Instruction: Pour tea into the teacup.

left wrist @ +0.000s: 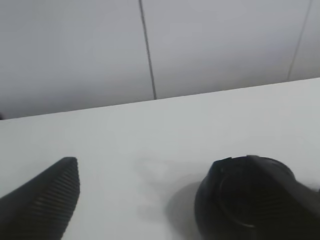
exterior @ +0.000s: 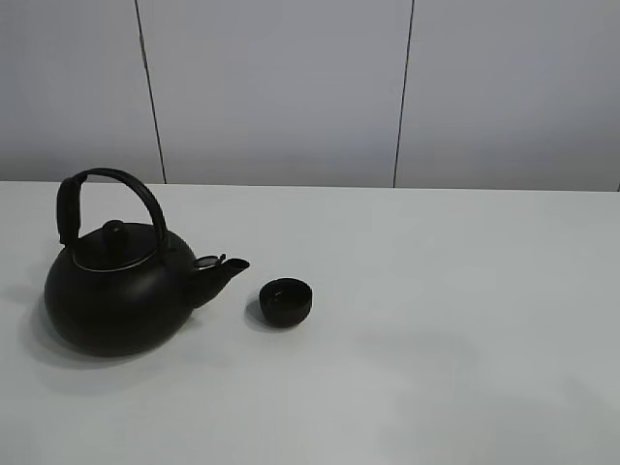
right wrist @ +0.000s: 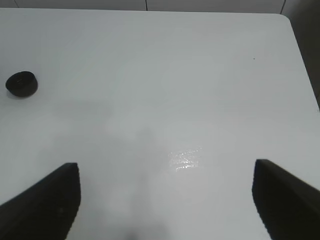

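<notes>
The teacup (exterior: pixel 286 300) is a tiny matte black bowl standing upright on the white table (exterior: pixel 436 320), just off the spout of the big black teapot (exterior: pixel 108 291). The teapot stands upright at the left with its arched handle up and its spout toward the cup. Neither gripper shows in the exterior high view. My left gripper (left wrist: pixel 160 170) is open and empty, with both ribbed fingers (left wrist: pixel 47 197) in view and the teapot (left wrist: pixel 255 200) close in front of it. My right gripper (right wrist: pixel 165 167) is open and empty above bare table, far from the teacup (right wrist: pixel 21 84).
A grey panelled wall (exterior: pixel 291 87) runs behind the table's far edge. The right wrist view shows the table's rounded corner and side edge (right wrist: pixel 299 47), with darker floor beyond it.
</notes>
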You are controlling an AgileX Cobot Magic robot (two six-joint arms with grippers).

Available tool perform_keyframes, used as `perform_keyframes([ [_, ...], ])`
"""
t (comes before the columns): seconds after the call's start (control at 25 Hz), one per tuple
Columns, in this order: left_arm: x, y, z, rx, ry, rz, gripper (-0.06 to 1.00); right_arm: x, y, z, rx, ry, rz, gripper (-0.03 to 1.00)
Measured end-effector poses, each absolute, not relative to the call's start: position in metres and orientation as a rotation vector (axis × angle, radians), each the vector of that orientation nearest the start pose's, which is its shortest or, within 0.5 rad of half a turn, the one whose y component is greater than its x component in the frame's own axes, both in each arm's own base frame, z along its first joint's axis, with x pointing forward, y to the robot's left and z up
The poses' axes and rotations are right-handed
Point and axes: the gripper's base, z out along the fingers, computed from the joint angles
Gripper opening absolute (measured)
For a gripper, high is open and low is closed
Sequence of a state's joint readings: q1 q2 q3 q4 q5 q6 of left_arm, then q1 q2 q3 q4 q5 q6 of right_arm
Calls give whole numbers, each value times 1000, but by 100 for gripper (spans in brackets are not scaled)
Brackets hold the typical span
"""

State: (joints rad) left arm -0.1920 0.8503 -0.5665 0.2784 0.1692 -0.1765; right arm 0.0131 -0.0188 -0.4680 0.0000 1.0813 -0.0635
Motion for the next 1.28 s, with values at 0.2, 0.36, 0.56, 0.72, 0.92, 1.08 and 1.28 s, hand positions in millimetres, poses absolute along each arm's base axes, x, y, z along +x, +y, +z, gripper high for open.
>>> perform_keyframes([
  [0.2,110,-8,351,162,1963,67,63,-5,0,267,-80,2077,-31,64],
  [0.36,59,2,353,119,1986,37,63,-5,0,267,-80,2077,-31,64],
  [0.56,12,13,341,79,2014,32,63,-5,0,267,-80,2077,-31,64],
  [0.72,-11,18,324,60,2049,36,63,-5,0,267,-80,2077,-31,64],
  [0.92,-21,16,305,56,2085,-22,63,-5,0,267,-80,2077,-31,64],
  [1.08,-19,12,288,61,2123,-69,63,-5,0,267,-80,2077,-31,64],
  [1.28,-12,11,271,66,2171,-54,63,-5,0,267,-80,2077,-31,64],
])
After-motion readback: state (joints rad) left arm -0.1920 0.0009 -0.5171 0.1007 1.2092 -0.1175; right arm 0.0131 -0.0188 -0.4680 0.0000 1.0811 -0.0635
